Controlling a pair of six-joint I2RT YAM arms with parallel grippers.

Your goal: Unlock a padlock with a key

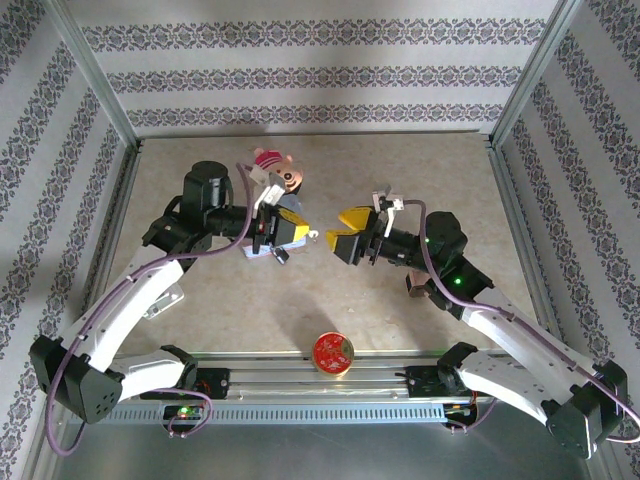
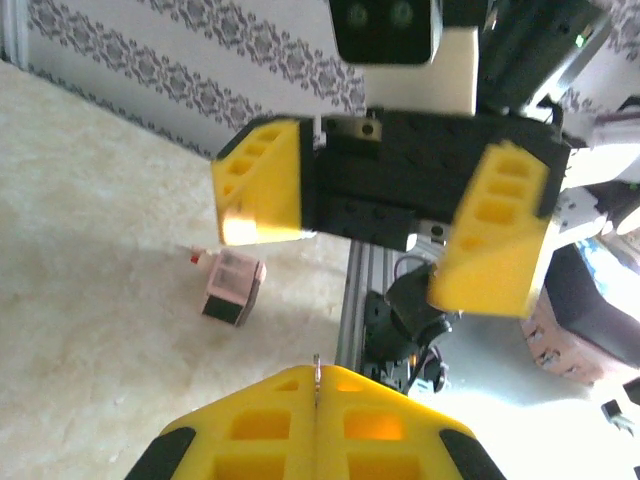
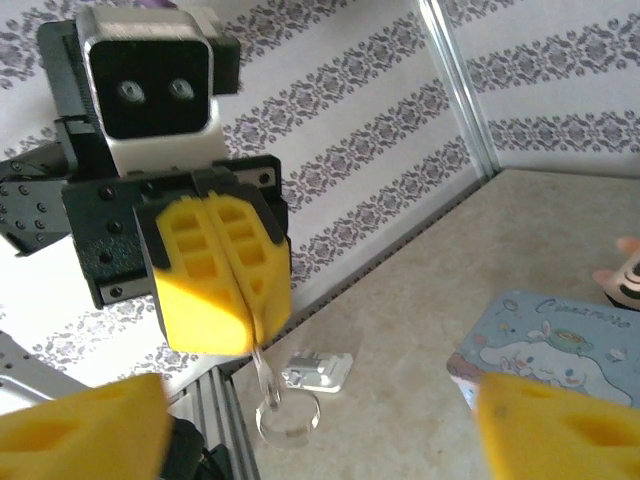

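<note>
**Key pinched in the left fingers above the desk, right fingers spread wide and empty.**
Over the desk, near the pastel tin, the right gripper faces the left gripper. The left fingers press together on a thin metal sliver, apparently the key, which sticks out ahead of their tips, towards the right gripper. The padlock cannot be picked out with confidence. The left arm should probably hold the key still while the right closes on it at the left fingertips, and then let go.
</note>
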